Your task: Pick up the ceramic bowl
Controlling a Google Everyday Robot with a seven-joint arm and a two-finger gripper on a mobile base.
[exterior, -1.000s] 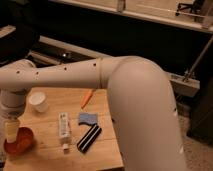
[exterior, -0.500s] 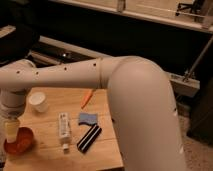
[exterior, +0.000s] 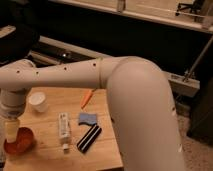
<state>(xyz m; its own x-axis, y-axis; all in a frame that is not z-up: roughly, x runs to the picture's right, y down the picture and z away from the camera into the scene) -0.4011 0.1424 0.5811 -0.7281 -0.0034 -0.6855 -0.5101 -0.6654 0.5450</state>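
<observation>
The ceramic bowl (exterior: 19,141) is a round, glossy red-orange bowl at the front left of the wooden table (exterior: 50,159). My gripper (exterior: 11,131) hangs from the white arm (exterior: 75,75) at a slant over the bowl's left rim, its pale fingers (exterior: 10,128) still above the bowl. It is open and does not grip the rim. A small white cup (exterior: 38,102) stands behind the bowl.
On the table lie a white bottle (exterior: 63,128) on its side, a blue sponge (exterior: 88,118), a black striped object (exterior: 89,138) and an orange marker (exterior: 86,98). A dark counter and rail run behind the table. My arm's big elbow (exterior: 145,110) covers the table's right side.
</observation>
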